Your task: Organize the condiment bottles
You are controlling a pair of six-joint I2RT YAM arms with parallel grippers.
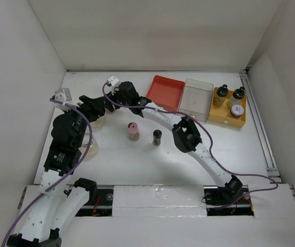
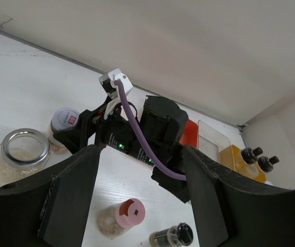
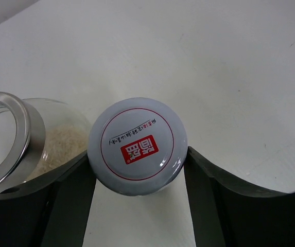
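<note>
Your right tool [image 3: 137, 157] clenches the white-lidded jar [image 3: 137, 141] beside the open glass jar [image 3: 13, 134]; lift it straight, then toward the yellow tray [image 1: 220, 118]. Left tool [image 2: 139, 152] released.

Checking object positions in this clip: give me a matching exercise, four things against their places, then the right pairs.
Things:
1 pink-lidded jar
2 white-lidded jar
3 yellow tray
4 red tray

Places:
A far side, left of the clear tray
B between the fingers of the right gripper
C standing free on the table
D holds three bottles

Pairs: 1-C, 2-B, 3-D, 4-A
</note>
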